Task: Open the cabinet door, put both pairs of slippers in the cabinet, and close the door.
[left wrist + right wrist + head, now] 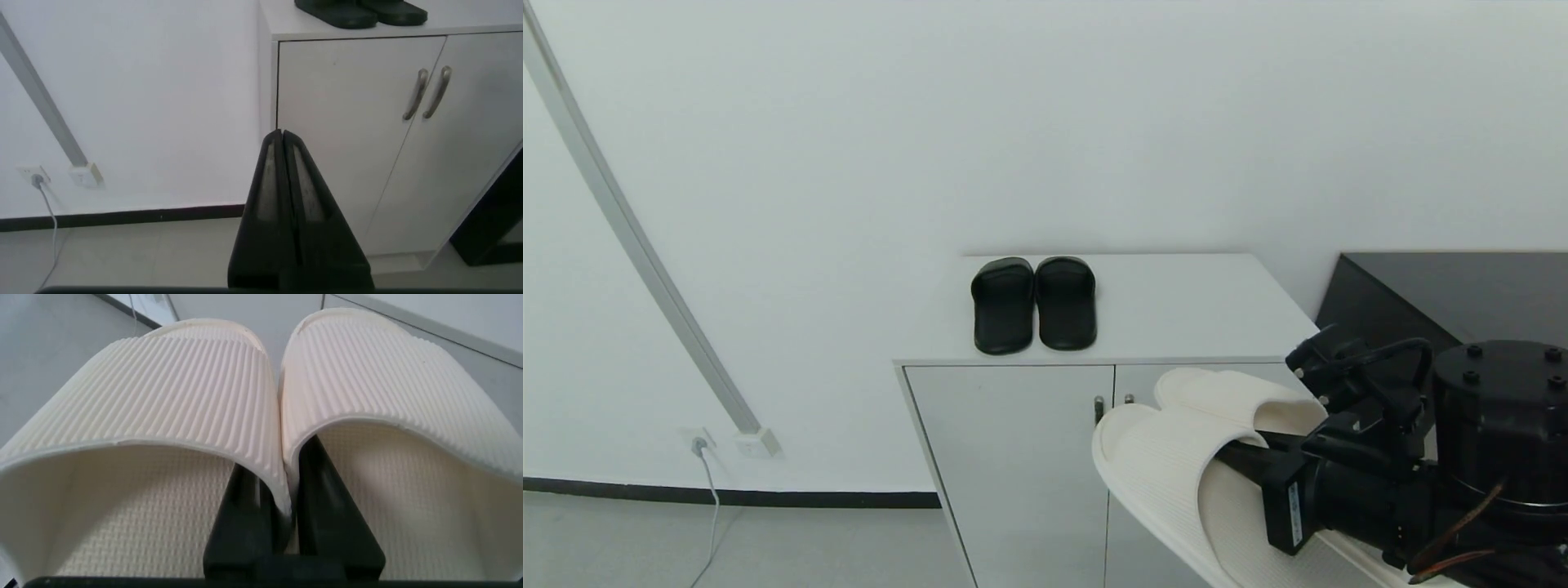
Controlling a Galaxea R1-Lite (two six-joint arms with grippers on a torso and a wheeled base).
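- The right gripper point(1245, 451) is pinching the white slippers point(1168, 469) as a pair, one finger sitting inside each slipper.
- In the right wrist view its fingers point(245, 514) are squeezing the two touching inner strap walls of the white slippers point(188, 400) between them.
- The white slippers are hanging in the air side by side, tilted, with their toes pointing toward the cabinet point(1013, 457).
- They are showing in front of the right door and low beside the handles point(1098, 406).
- The left gripper point(282, 139) is hanging low, off the cabinet's point(343, 122) left front corner, with its fingers pressed together and nothing between them.
- Both cabinet doors are sitting shut, their two handles point(418, 94) standing upright just beside each other at the middle seam.
- The black slippers point(1034, 304) are resting on the cabinet top, side by side and touching, near its left half, toes pointing to the wall point(1045, 122).
- The left wrist view is catching the black slippers point(359, 10) at the top's front edge.
- A grey rail point(629, 229) is running slantwise down the wall to a small box beside a socket point(698, 441).
- A cable point(712, 506) is dropping from the socket to the floor point(727, 543).
- A black table point(1462, 294) is standing just right of the cabinet.
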